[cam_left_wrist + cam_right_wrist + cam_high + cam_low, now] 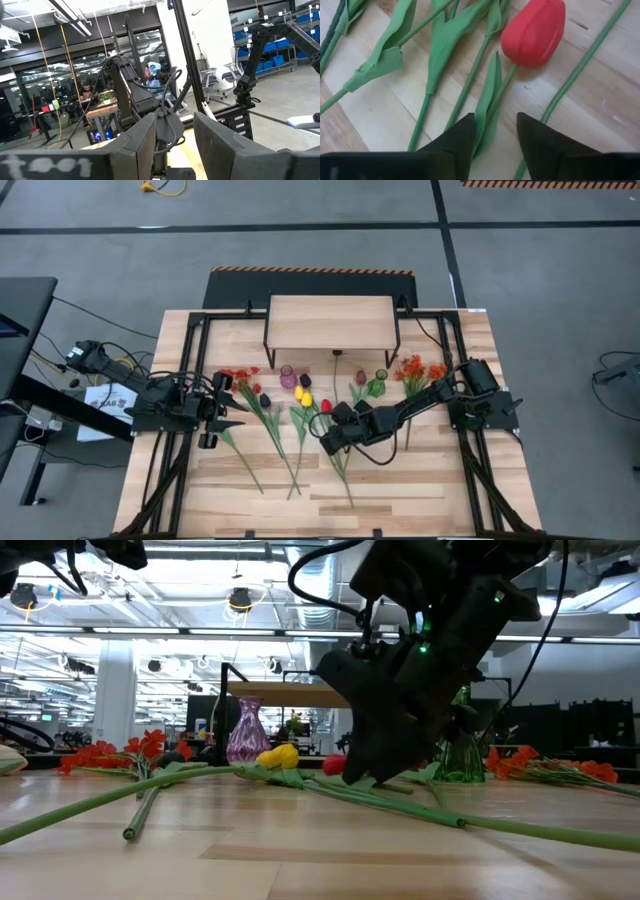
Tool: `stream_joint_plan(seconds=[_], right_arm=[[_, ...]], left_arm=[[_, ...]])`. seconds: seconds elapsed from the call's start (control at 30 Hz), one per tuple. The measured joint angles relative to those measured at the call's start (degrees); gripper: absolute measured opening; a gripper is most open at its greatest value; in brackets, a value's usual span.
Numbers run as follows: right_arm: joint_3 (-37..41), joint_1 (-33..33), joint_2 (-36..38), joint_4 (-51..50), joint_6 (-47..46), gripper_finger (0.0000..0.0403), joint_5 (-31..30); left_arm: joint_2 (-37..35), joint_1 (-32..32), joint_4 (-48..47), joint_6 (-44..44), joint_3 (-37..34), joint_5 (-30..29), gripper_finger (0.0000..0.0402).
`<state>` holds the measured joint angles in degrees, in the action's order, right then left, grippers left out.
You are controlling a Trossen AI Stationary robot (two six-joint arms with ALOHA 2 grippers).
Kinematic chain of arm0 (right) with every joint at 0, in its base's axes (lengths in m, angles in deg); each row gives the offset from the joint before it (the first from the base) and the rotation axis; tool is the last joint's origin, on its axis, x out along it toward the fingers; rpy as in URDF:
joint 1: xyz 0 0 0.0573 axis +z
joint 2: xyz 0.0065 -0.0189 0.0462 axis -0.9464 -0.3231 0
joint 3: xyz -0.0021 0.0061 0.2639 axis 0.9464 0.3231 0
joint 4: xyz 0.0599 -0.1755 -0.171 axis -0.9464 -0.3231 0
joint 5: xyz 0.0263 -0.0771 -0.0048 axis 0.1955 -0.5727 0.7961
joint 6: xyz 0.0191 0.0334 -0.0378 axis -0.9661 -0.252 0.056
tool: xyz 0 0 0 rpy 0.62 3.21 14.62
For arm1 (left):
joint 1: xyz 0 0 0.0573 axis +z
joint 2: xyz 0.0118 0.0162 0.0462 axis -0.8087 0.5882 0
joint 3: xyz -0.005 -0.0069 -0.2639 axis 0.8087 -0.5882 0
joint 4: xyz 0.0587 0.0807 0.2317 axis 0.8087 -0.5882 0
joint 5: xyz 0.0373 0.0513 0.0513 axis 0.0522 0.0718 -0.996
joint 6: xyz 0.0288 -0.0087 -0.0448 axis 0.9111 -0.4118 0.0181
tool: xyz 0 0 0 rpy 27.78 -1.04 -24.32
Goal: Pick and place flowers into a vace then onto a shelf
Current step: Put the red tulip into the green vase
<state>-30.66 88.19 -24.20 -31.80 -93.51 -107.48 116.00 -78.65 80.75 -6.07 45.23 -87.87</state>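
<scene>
Artificial flowers lie flat across the wood table: a red tulip [326,406] [535,32], yellow tulips [303,395] [278,755], maroon and pink heads, and orange-red sprays [420,368] on long green stems. My right gripper [325,442] [495,145] is low over the table and open. Its fingers stand on either side of the red tulip's stem and leaf [487,107], just below the head. My left gripper [232,412] [175,140] waits open at the table's left, holding nothing. A purple vase [288,376] and a green vase [376,385] stand upright in front of the shelf [330,323].
The shelf stands on thin black legs at the table's far edge, with both vases just before it. Stems and leaves [400,802] crisscross the table's middle. Bare wood lies toward the near edge [330,505]. Black frame rails run along both sides.
</scene>
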Motion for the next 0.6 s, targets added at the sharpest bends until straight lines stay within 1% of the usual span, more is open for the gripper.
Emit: stream_joint_plan(seconds=[0.37,0.6], right_arm=[[0.0,0.06,-0.02,-0.33,0.27,0.0064,0.1],[0.0,0.11,-0.02,0.13,1.23,0.0006,0.15]], left_arm=[[0.02,0.01,0.0,0.0,0.0,0.0,0.0126],[0.0,0.0,0.0,0.0,0.0,0.0,0.0126]])
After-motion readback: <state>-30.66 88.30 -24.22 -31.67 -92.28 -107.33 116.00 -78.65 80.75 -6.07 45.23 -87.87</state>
